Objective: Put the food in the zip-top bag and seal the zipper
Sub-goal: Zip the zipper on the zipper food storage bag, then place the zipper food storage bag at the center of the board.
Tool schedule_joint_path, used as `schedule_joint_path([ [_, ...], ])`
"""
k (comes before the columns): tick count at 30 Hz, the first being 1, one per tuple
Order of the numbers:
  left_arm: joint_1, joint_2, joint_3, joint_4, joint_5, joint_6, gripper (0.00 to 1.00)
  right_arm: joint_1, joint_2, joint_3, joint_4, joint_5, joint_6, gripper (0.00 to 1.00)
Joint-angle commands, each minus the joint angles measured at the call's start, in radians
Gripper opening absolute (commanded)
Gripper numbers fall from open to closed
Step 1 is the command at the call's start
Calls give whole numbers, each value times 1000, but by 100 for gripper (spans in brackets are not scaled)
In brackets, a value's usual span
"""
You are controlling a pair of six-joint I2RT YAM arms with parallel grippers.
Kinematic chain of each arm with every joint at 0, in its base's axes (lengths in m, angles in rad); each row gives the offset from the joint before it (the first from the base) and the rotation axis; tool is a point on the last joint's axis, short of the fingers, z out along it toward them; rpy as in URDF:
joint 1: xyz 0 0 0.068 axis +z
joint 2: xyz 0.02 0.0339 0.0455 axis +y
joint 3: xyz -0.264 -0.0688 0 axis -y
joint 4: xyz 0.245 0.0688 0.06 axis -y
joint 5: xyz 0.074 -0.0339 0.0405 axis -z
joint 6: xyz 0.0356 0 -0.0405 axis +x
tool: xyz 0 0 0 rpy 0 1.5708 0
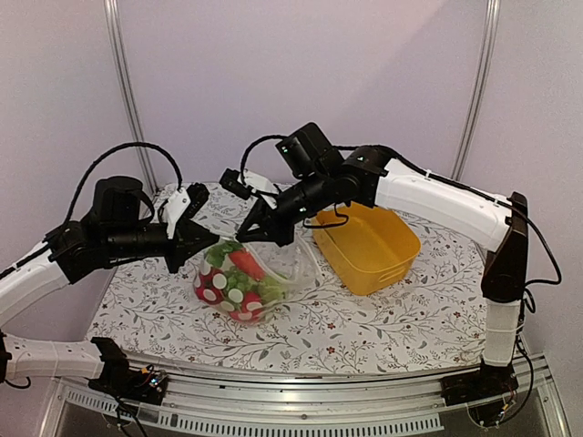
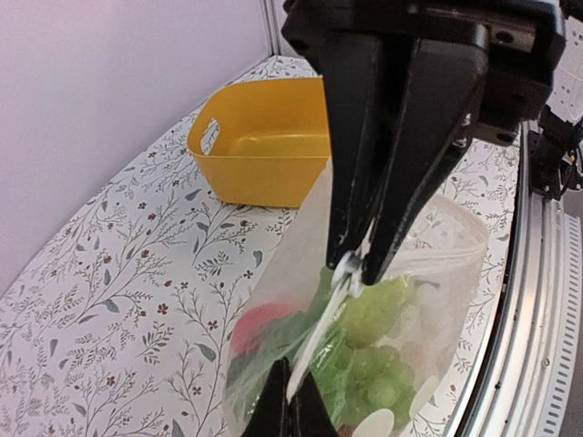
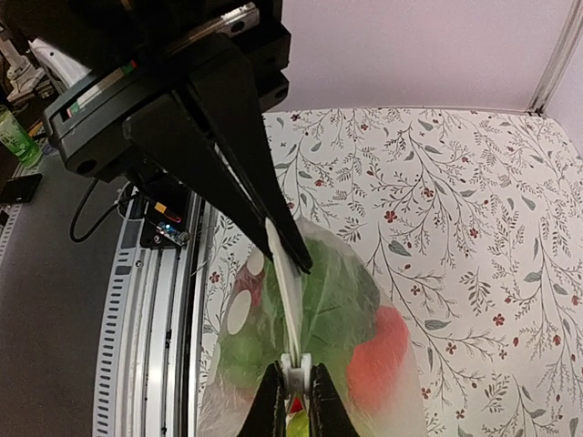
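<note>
The zip-top bag (image 1: 239, 284) hangs just above the table with most of its mouth open to the right of my two grippers. Food fills it: green grapes (image 2: 383, 364), a red piece (image 3: 383, 357), a carrot (image 1: 246, 264) and leafy green. My left gripper (image 1: 206, 244) (image 2: 291, 405) is shut on one end of the zipper (image 2: 326, 320). Shut on the small white slider (image 3: 296, 371) near that same end of the strip is my right gripper (image 1: 251, 231) (image 3: 296, 393). A short stretch of the zipper (image 3: 286, 278) runs as a straight white line between them.
A yellow plastic tub (image 1: 369, 244) stands to the right of the bag on the flower-patterned table (image 1: 383, 319). The metal rail of the near table edge (image 1: 301, 405) runs below the bag. Pale lavender walls close off the back.
</note>
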State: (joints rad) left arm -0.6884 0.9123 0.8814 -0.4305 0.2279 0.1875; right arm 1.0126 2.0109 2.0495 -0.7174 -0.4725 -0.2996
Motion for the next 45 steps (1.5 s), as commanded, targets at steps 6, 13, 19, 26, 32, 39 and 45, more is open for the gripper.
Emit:
schedule_joint_path([
  [6,127,-55,-56,24,-99,-10,0,-90,-125,-171,-200,82,32,0],
  [13,165,-62,-89,66,-90,-29,0,-121,-177,-256,-214,108,34,0],
  [19,184,-58,-108,101,-85,-44,0,-149,-214,-323,-215,121,33,0],
  [26,190,-35,-113,128,-55,-60,0,-154,-227,-338,-209,91,34,0],
  [32,189,-7,-123,165,-70,-76,0,-154,-193,-289,-199,65,60,31],
  [39,190,131,-93,268,-137,-180,10,-204,-181,-149,-174,0,130,62],
  [45,190,237,31,257,-376,-247,58,-296,-207,-147,-125,77,209,93],
])
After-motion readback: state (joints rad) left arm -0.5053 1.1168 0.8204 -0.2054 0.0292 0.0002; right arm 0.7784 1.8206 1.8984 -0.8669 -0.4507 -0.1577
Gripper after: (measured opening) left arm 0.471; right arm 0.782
